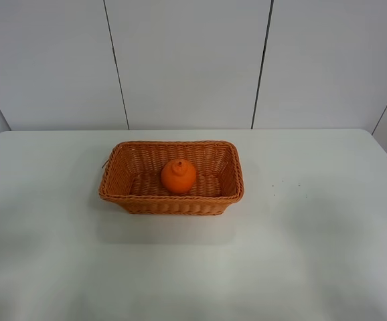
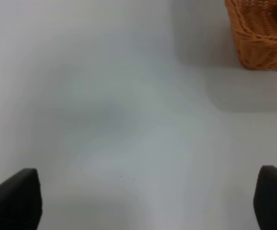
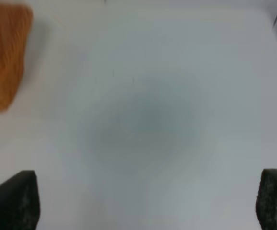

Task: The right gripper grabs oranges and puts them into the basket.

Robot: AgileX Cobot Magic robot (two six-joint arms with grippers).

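Observation:
The orange (image 1: 178, 176), round with a knobby neck, sits inside the wicker basket (image 1: 227, 200) in the middle of the white table. Neither arm shows in the exterior high view. In the right wrist view my right gripper (image 3: 148, 203) is open and empty over bare table, its fingertips (image 3: 14, 201) wide apart, with the basket's blurred side (image 3: 4, 57) off to one edge. In the left wrist view my left gripper (image 2: 148, 201) is open and empty, with a corner of the basket (image 2: 260, 45) ahead of it.
The white table (image 1: 314, 254) runs wide around the basket. A grey panelled wall (image 1: 193, 60) stands behind the table's far edge. A few tiny dark specks (image 1: 272, 186) lie right of the basket.

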